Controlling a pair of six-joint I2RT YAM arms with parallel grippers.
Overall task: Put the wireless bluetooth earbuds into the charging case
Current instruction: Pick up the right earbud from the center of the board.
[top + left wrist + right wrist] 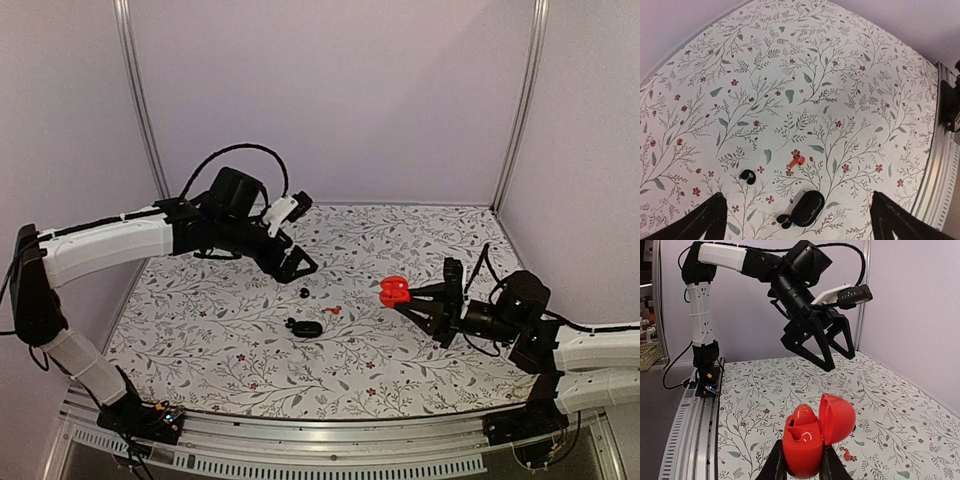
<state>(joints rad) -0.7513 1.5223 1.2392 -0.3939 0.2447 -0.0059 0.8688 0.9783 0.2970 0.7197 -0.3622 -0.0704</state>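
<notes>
Charging case [307, 328] (earbud [291, 323] just beside) lies well inside the table [420, 350] edges.

Black earbuds [747, 176] [784, 220]: two. Singles: loose red earbud [796, 162], black case [808, 207], red case [802, 445].

No text, label, brand, number or sign can be read in any of the three views; the table [420, 365] carries only a printed leaf-and-flower pattern.
</notes>
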